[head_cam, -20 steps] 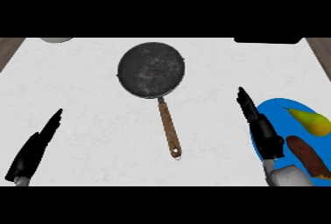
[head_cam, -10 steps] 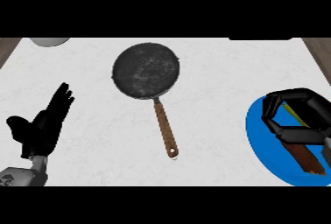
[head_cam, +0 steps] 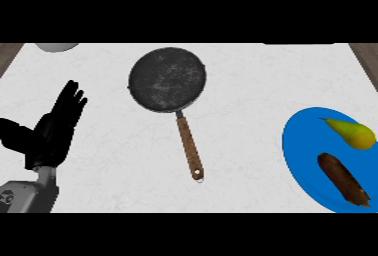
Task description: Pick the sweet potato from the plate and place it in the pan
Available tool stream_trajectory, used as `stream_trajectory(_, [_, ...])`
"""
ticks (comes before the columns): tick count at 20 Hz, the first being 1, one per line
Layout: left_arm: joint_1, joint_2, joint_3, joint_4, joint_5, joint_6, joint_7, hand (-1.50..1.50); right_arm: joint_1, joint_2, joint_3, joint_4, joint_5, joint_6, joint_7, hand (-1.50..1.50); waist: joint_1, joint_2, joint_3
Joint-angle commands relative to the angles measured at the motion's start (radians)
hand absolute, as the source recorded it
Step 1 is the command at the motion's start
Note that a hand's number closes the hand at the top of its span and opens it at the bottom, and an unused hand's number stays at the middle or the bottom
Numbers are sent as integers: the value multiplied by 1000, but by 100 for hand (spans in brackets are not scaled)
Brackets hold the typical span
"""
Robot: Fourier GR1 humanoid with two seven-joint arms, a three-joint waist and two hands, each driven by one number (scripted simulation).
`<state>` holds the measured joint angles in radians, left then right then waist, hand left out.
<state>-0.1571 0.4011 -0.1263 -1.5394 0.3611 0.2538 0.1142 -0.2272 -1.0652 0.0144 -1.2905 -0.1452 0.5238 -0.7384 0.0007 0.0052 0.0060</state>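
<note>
Count on counter: one dark pan with wooden handle; one blue plate; one sweet potato and one yellow pear, both on that plate. One pale round object, partly cut off at top left. One hand in view, the left.

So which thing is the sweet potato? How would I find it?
Look at the white counter and find the big blue plate at its right edge. Two things lie on it: a yellow pear higher up and the sweet potato below it. The sweet potato is the long, dark reddish-brown one, and fairly thick, while the pear is short, plump and yellow.
</note>
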Motion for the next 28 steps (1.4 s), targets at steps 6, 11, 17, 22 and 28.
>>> stream_trajectory(6, [-37,-33,-31,18,-21,-3,17,0,-67,-143,109,18,242,18,-282,-150,39,9,-4])
stream_trajectory(11, [-19,-39,-23,-22,-38,25,35,0,-130,-180,195,-83,374,-70,-211,-150,30,-1,-6])
stream_trajectory(17, [-45,-43,-7,3,-28,5,48,0,-116,-226,339,-149,590,-147,-178,-150,18,1,-7])
stream_trajectory(22, [-60,-25,29,-14,-28,17,87,0,-70,-276,419,-197,726,-169,-162,-150,1,-6,-6])
stream_trajectory(28, [-9,-37,48,-13,-45,-21,49,0,-53,-262,393,-197,845,-243,-193,-150,-3,-6,-6])
